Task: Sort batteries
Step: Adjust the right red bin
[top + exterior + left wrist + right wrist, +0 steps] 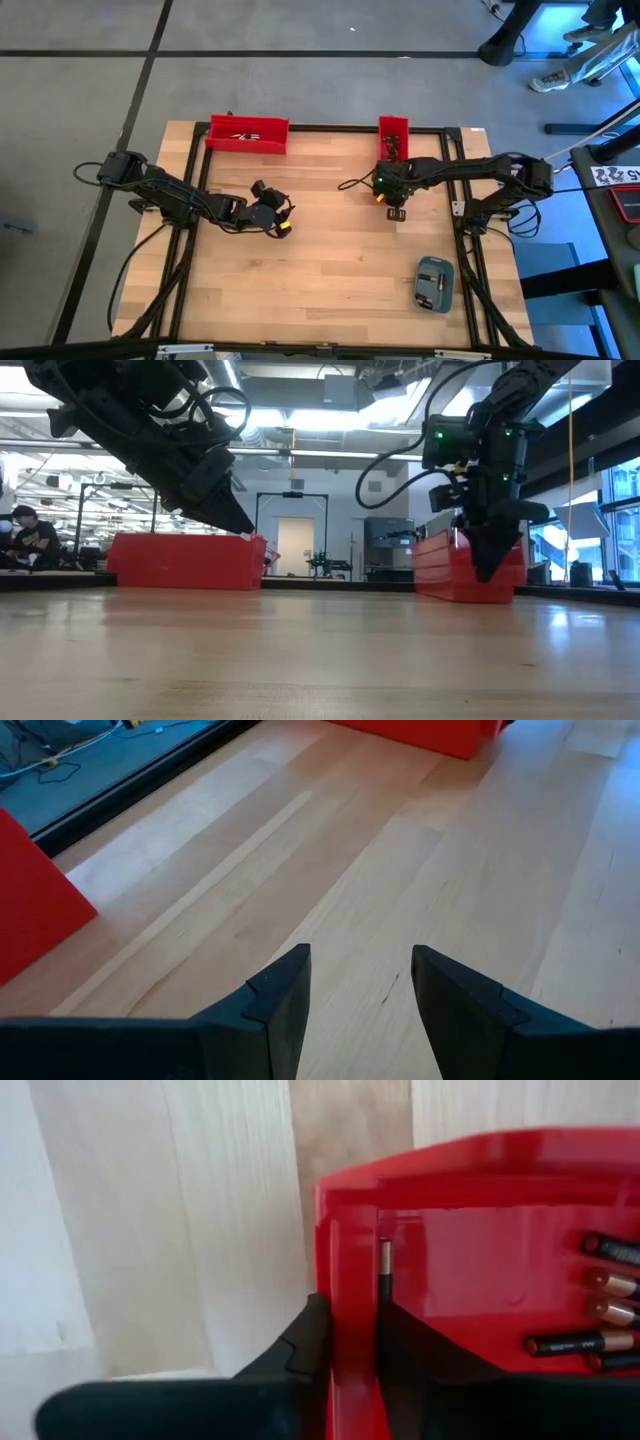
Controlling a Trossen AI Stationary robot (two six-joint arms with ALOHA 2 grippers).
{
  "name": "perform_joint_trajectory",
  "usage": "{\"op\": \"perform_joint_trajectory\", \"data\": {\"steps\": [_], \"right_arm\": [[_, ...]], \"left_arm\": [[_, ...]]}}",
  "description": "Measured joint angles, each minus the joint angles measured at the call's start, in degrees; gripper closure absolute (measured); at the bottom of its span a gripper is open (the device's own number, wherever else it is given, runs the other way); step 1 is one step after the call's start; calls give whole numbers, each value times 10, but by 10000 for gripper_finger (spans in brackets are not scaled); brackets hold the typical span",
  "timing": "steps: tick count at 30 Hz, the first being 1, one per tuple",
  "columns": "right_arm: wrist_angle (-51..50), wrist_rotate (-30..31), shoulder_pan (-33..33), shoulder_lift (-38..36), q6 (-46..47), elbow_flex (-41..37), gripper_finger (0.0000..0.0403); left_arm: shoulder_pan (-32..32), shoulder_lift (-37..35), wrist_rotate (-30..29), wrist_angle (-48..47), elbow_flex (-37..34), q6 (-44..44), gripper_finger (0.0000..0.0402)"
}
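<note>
Left gripper (283, 226) hovers over bare wood surface (330, 280), fingers apart, holding nothing. Wide red bin (248, 135) at far edge. Right gripper (396, 212) straddles the wall of the small red bin (470, 1230), no battery between its fingers; batteries (580, 1342) lie inside.

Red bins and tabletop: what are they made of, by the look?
Red bins: likely molded plastic, uniform glossy red with soft highlights on thin, rounded walls. Tabletop: wood, pale with visible grain and plank seams, light sheen; probably a butcher-block style, though a veneer can't be ruled out.
</note>
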Motion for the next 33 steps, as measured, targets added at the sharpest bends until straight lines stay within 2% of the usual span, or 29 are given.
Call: {"op": "perform_joint_trajectory", "data": {"steps": [3, 10, 16, 27, 33], "right_arm": [[9, -3, 0, 0, -30, 0, 336], [36, -4, 0, 0, -68, 0, 350], [60, -11, -20, 0, -80, 0, 337], [67, -41, -36, 0, -129, 0, 334], [32, -37, -36, 0, -128, 0, 328]], "left_arm": [[0, 0, 0, 0, 0, 0, 238], [0, 0, 0, 0, 0, -4, 238], [0, 0, 0, 0, 0, -5, 238], [0, 0, 0, 2, 0, -12, 238], [0, 0, 0, 2, 0, -20, 238]]}}
